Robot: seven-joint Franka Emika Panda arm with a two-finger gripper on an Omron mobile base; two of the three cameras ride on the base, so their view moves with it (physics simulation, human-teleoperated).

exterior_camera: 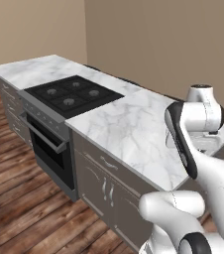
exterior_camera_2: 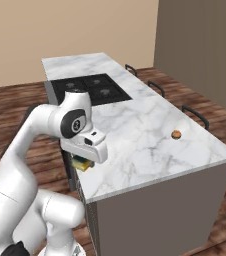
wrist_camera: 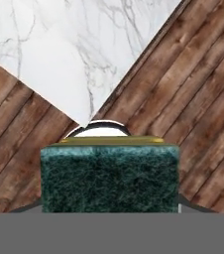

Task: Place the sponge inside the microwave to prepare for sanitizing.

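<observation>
Sponge (wrist_camera: 109, 176) sits clamped in my gripper (exterior_camera_2: 83, 163), its dark green face turned toward the hand camera with a yellow edge along the top. From the right base view I see it tucked under the white hand, just off the near corner of the marble counter (exterior_camera_2: 145, 135) and above the wood floor (wrist_camera: 198, 89). A small round brown item (exterior_camera_2: 176, 134) lies farther along the counter, and the black cooktop (exterior_camera: 73, 95) is beyond.
</observation>
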